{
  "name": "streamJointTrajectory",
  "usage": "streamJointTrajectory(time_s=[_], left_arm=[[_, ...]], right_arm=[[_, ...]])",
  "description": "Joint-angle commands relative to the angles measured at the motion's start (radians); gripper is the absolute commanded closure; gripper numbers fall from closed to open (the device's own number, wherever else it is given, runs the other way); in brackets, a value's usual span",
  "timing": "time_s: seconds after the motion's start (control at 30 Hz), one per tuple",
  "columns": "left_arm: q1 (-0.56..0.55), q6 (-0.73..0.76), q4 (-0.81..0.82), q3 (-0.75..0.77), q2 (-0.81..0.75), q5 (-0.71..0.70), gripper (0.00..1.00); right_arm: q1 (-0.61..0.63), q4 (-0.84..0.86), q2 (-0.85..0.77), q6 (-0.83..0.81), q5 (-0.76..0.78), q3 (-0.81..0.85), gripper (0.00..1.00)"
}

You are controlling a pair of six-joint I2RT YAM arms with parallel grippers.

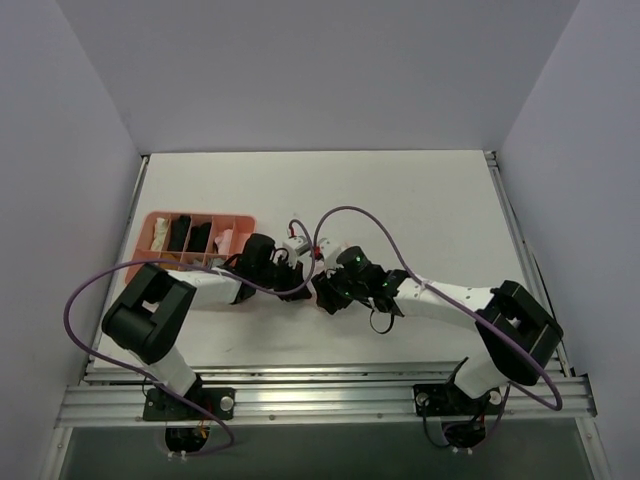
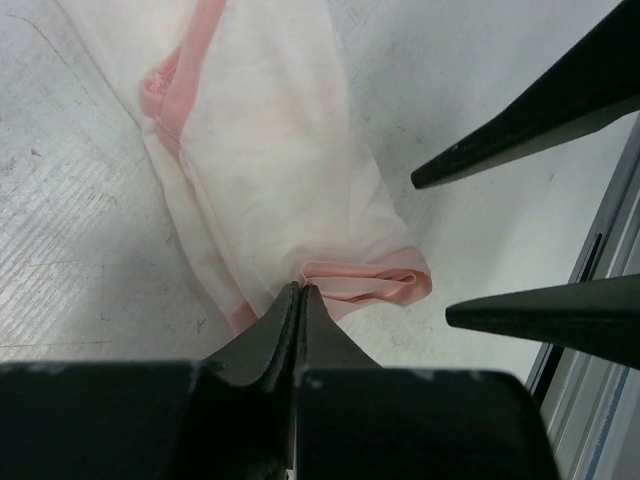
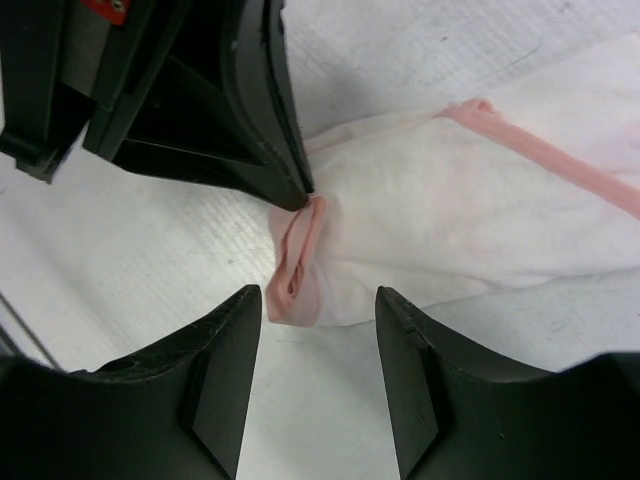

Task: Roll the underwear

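Pinching the underwear at its folded end, the left gripper has its two fingers pressed flat together, and creases in the thin white cloth run up into the closed tip. The garment lies flat on the tabletop, about midway between the left and right edges and nearer the front edge than the back one, where the two arms meet. Its pink trim shows as a narrow band along one side and as a small doubled-over fold at the end that is gripped. From that fold the rest of the cloth stretches away in a long, loosely folded strip.

The right gripper faces the left one with its fingers partly open. They stand on either side of the pink fold, and one finger is just beside it; whether it touches the cloth I cannot tell. Nothing is held between them. In the left wrist view the same two fingertips appear as black points aimed at the folded end, apart from the cloth.

A pink tray sits by the left edge of the tabletop, well apart from the underwear. It is split into compartments that hold rolled garments, some black and some pale.
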Motion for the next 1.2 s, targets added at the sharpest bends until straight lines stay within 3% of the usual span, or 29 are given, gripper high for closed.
streamJointTrajectory(time_s=[0.0, 0.17, 0.5, 0.77, 1.17], left_arm=[[0.019, -0.03, 0.022, 0.023, 0.028, 0.034, 0.98], [0.031, -0.039, 0.021, 0.029, 0.04, 0.044, 0.98], [0.033, -0.038, 0.001, 0.047, 0.058, 0.044, 0.98], [0.033, -0.038, -0.002, 0.053, 0.071, 0.044, 0.98], [0.033, -0.05, -0.01, 0.061, 0.085, 0.037, 0.98]], right_arm=[[0.02, 0.074, -0.042, -0.022, 0.113, -0.016, 0.55], [-0.003, 0.181, -0.13, 0.026, 0.114, -0.091, 0.54], [0.036, 0.348, -0.309, -0.034, 0.15, -0.243, 0.53], [0.126, 0.344, -0.182, -0.09, 0.22, -0.209, 0.53], [0.14, 0.419, -0.041, -0.1, 0.302, -0.194, 0.55]])
